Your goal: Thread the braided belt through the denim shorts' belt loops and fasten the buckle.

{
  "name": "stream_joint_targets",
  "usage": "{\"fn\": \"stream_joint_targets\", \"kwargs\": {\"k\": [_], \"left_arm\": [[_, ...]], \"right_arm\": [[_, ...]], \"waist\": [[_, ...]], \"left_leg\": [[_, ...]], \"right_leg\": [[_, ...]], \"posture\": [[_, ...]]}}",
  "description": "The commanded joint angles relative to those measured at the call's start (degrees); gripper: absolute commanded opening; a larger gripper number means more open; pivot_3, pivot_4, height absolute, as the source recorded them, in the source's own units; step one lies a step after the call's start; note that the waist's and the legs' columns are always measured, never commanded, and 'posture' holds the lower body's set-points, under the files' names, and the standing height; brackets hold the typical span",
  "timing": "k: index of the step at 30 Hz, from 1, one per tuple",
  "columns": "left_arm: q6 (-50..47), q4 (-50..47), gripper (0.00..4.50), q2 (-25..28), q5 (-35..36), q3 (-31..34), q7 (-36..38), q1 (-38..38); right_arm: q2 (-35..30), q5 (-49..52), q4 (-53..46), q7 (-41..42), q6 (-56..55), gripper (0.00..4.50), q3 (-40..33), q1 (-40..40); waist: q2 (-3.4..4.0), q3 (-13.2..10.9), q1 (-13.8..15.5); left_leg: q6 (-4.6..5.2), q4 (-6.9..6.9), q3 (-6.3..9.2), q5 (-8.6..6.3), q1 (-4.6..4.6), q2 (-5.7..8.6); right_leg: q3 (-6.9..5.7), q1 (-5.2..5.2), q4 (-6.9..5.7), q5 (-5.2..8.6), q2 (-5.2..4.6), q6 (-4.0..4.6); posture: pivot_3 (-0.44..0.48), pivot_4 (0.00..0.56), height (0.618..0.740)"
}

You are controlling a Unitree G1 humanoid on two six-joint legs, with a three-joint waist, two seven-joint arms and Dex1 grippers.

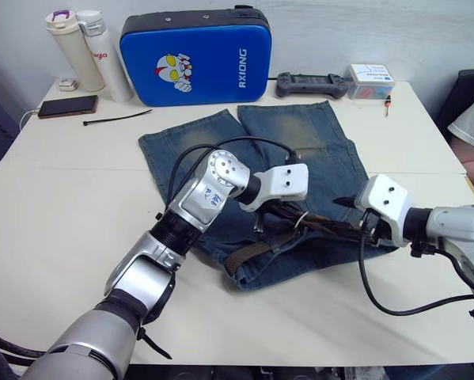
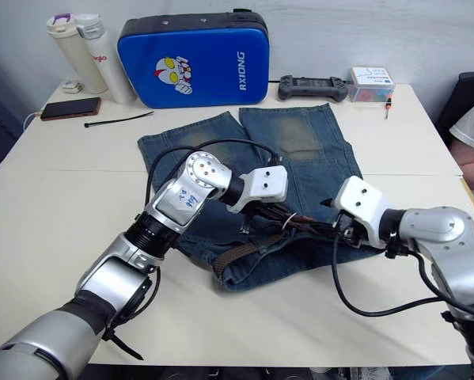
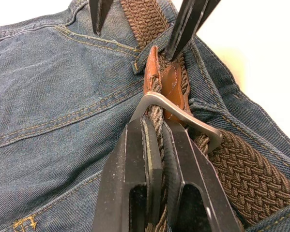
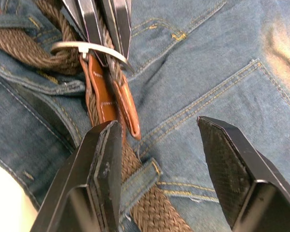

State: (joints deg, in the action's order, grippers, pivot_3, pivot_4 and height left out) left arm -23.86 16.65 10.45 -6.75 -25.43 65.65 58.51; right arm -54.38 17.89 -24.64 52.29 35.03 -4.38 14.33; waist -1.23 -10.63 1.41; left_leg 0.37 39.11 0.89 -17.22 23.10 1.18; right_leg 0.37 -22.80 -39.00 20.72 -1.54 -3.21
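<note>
The left gripper (image 3: pixel 157 145) is pinching the braided belt (image 3: pixel 246 169) just beside the buckle (image 3: pixel 183 116), its fingers closed on the strap. The right gripper (image 4: pixel 159 145) is hovering open over the waistband of the denim shorts (image 1: pixel 300 142), which are lying flat on the desk (image 1: pixel 62 222), with one finger beside a belt loop (image 4: pixel 140 181) carrying the strap.
</note>
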Motion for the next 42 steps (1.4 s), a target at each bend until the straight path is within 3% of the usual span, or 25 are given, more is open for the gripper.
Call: {"fn": "stream_joint_targets", "kwargs": {"k": [1,3,7,10,14,19,21,25,26,28,31,36,42], "left_arm": [[0.0,-2.5,0.00,-0.9,1.7,0.0,-0.1,0.5],[-0.2,-2.4,0.00,-1.4,2.1,0.2,-0.1,1.0],[-1.0,-2.1,0.00,-1.8,2.7,1.2,-0.4,1.8],[-4.4,-2.3,0.00,-1.9,5.7,4.9,-0.9,2.1],[-14.3,-6.4,1.60,1.3,11.4,9.0,2.2,2.1],[-27.4,-14.8,3.83,10.4,19.6,12.8,6.6,0.3],[-31.3,-17.6,4.43,13.2,22.5,13.8,7.0,-0.7],[-38.2,-26.3,4.43,18.7,27.7,13.9,6.7,-6.3],[-40.7,-28.1,4.16,18.9,29.2,14.0,5.7,-7.6],[-42.7,-30.9,3.52,19.8,30.9,13.0,4.6,-9.6],[-42.7,-34.0,2.10,19.3,31.6,10.9,1.4,-12.0],[-37.7,-31.8,0.05,19.1,28.2,6.2,-3.9,-12.9],[-33.3,-28.7,0.05,19.6,25.8,2.1,-6.5,-13.1]], "right_arm": [[0.9,-0.9,-0.8,-0.9,-1.7,2.45,1.1,0.8],[1.6,-0.5,-0.3,-0.9,-1.9,1.93,1.6,0.8],[1.7,-0.8,0.1,-0.3,-2.8,0.03,2.4,0.5],[1.6,-1.1,0.4,0.0,-3.4,0.03,2.6,0.3],[0.9,-2.0,1.0,0.4,-4.8,0.00,3.0,0.0],[0.5,-2.7,1.5,0.8,-5.7,0.00,3.1,0.5],[0.4,-2.8,1.5,1.1,-5.8,0.00,3.0,0.6],[0.2,-2.5,1.2,1.5,-5.5,0.00,2.8,0.9],[0.3,-2.4,1.1,1.5,-5.3,0.00,2.7,0.9],[0.3,-2.3,0.9,1.5,-5.1,0.00,2.7,0.9],[0.3,-2.0,0.3,1.5,-4.7,0.00,2.3,0.6],[0.3,-2.1,-0.4,1.1,-4.2,0.00,1.9,0.2],[0.0,-2.0,-1.7,0.5,-3.7,0.00,0.9,-0.5]], "waist": [[0.00,0.0,0.0],[0.00,0.0,0.0],[0.00,0.0,0.0],[0.00,0.0,0.0],[0.00,0.0,-0.2],[0.03,0.0,-0.5],[0.03,0.0,-0.4],[0.04,0.0,-0.4],[0.04,0.0,-0.3],[0.04,0.0,0.0],[0.04,0.0,-0.1],[0.04,0.0,-0.1],[0.04,0.0,-0.1]], "left_leg": [[0.00,0.00,0.00,0.00,0.00,0.00],[0.00,0.00,0.00,0.00,0.00,0.00],[0.00,0.00,0.00,0.00,0.00,0.00],[0.00,0.00,0.00,0.00,0.00,0.00],[0.00,0.00,0.01,0.00,0.00,-0.01],[-0.05,0.00,0.03,0.03,-0.03,-0.03],[-0.05,0.00,0.04,0.03,-0.03,-0.03],[-0.05,0.00,0.05,0.03,-0.02,-0.03],[-0.05,0.00,0.06,0.02,-0.02,-0.03],[-0.04,0.00,0.07,0.02,-0.01,-0.02],[-0.02,0.02,0.07,0.01,0.00,-0.02],[-0.02,0.02,0.07,0.01,-0.01,-0.02],[-0.02,0.02,0.06,0.01,-0.01,-0.02]], "right_leg": [[0.00,0.00,0.00,0.00,0.00,0.00],[0.00,0.00,0.00,0.00,0.00,0.00],[0.00,0.00,0.01,0.00,0.00,0.00],[0.00,0.00,0.01,0.00,0.00,0.00],[-0.01,0.00,-0.01,0.00,0.00,0.00],[0.00,0.00,-0.05,0.00,0.02,0.00],[-0.01,0.00,-0.04,0.00,0.01,0.00],[0.00,0.00,-0.01,0.00,-0.01,0.00],[-0.01,0.00,0.00,0.00,-0.01,0.00],[-0.01,0.01,0.00,0.00,-0.02,0.00],[0.00,0.03,0.03,0.00,-0.02,0.00],[0.00,0.03,0.03,0.00,-0.01,0.00],[0.00,0.03,0.03,0.00,0.00,0.00]], "posture": [[0.000,0.150,0.740],[0.000,0.150,0.740],[0.000,0.150,0.740],[0.000,0.150,0.740],[0.000,0.150,0.740],[0.000,0.150,0.740],[0.000,0.150,0.740],[0.000,0.150,0.740],[0.000,0.150,0.740],[0.000,0.150,0.740],[0.000,0.150,0.740],[0.000,0.150,0.740],[0.000,0.150,0.740]]}}
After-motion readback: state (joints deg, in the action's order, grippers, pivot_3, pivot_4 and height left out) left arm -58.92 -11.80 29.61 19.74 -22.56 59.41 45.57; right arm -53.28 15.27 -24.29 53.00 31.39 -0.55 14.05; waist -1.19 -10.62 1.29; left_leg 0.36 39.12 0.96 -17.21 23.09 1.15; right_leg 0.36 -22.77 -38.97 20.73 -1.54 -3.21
